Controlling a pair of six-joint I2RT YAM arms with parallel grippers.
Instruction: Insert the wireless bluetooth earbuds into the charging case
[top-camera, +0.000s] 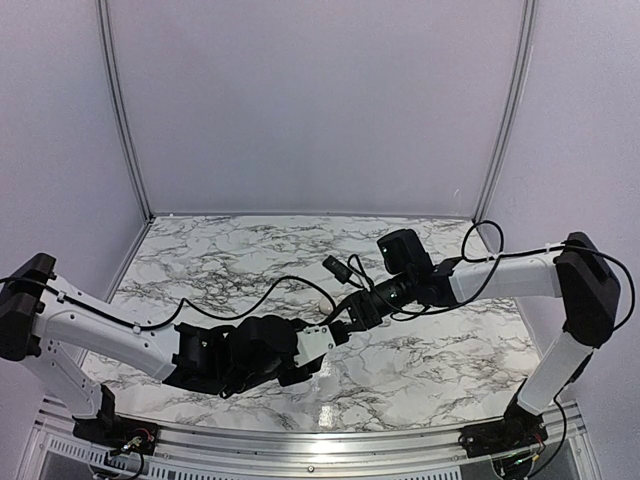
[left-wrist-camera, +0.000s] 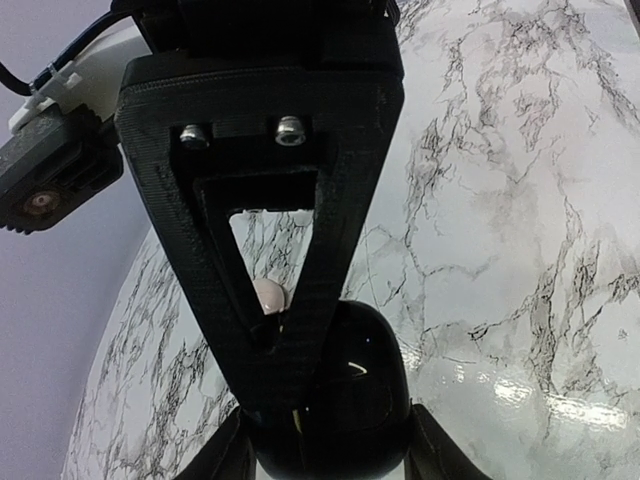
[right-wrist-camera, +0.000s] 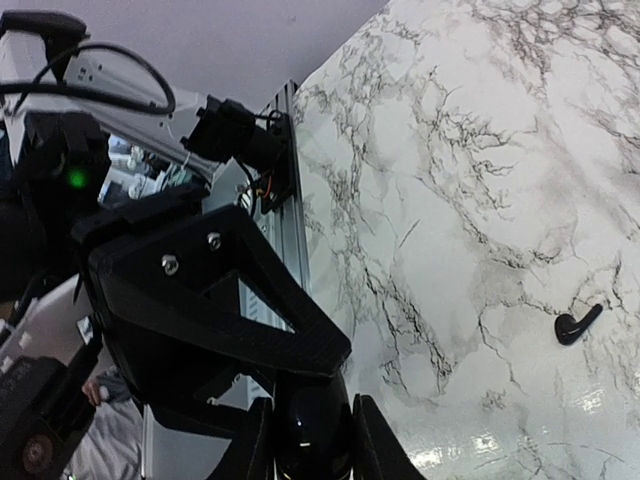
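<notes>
One black earbud on desk, one cream round object behind left gripper; cannot tell its or right gripper clench.

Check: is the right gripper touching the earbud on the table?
Apart. The right wrist view shows the earbud lying alone, with a stretch of bare table between it and the right gripper.

Glossy marble-look tabletop, matt blk ribbed plastic fingers, smooth black case
</notes>
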